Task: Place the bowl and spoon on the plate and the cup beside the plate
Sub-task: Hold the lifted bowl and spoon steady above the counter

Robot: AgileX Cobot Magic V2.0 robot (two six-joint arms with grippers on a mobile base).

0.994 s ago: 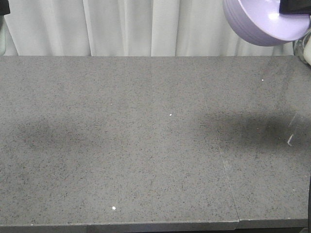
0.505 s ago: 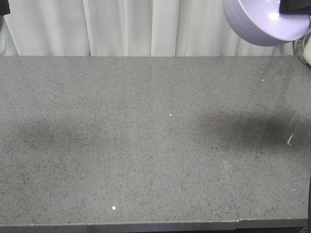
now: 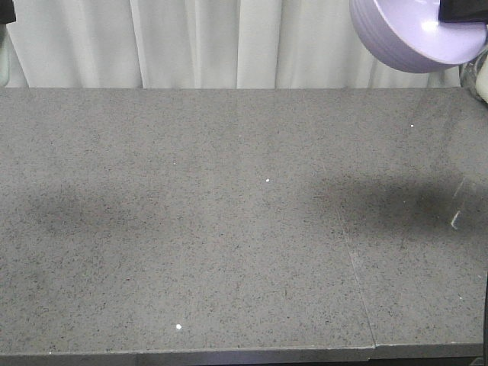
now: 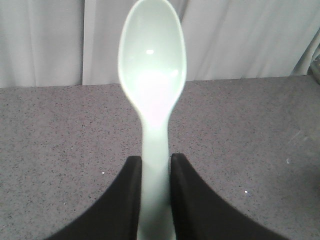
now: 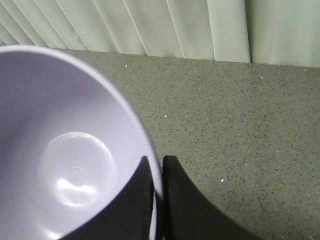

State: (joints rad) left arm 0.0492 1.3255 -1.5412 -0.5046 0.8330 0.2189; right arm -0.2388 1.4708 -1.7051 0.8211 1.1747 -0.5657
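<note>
Left gripper [image 4: 155,165]: black fingers clamped on the spoon's handle, held above the table [image 3: 229,213].
Spoon [image 4: 152,75]: pale mint, its scoop pointing past the table's far edge toward the curtain [image 3: 213,42]; the handle's end is hidden between the fingers.
Right gripper [image 5: 156,162]: fingers pinched on the bowl's rim, one inside and one outside.
Bowl [image 5: 65,150]: lavender, lifted clear above the table's far right corner; the front view cuts off its top.
Table edges: front edge along the bottom of the front view, far edge against the curtain.
Seam [image 3: 358,282]: a thin line running to the front edge, right of the table's middle.
Shadows: two soft dark patches on the table.
</note>
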